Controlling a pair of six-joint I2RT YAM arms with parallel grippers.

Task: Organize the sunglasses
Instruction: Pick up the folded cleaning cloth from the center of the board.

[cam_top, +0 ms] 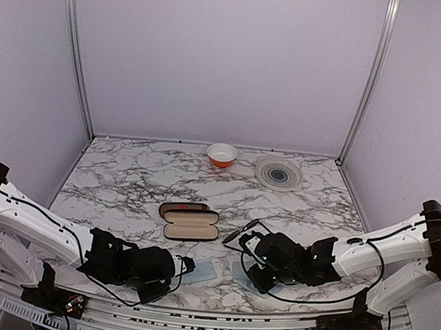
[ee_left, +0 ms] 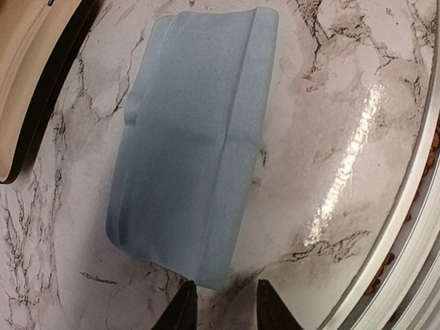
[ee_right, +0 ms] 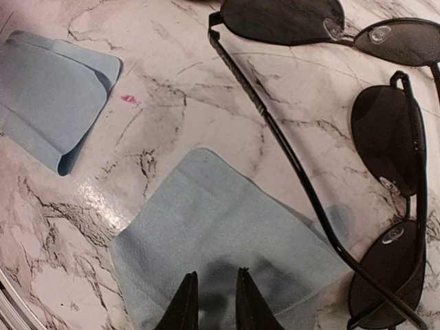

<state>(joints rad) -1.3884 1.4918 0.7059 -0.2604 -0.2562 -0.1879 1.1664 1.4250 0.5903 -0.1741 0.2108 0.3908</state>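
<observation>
The left arm [cam_top: 39, 231] reaches in low from the left along the near edge of the desk [cam_top: 127, 181], forearm almost level. The left gripper [ee_left: 223, 309] has its fingers a little apart with nothing between them. Just ahead of its tips lies a folded blue cloth [ee_left: 192, 151], flat on the marble. Further ahead and to its left sits an open case [ee_left: 27, 82] with a tan lining.

The right arm [cam_top: 374, 250] comes in low from the right, its wrist bent down toward the desk. The right gripper [ee_right: 216, 302] has a narrow gap and stands over a second blue cloth [ee_right: 227, 234]; I cannot tell whether the tips touch it. The sunglasses [ee_right: 289, 17] lie on the desk ahead and to the right of this gripper, one temple stretched open across that cloth's corner. A second dark-lensed pair [ee_right: 385, 137] lies further right, touching that temple's end
</observation>
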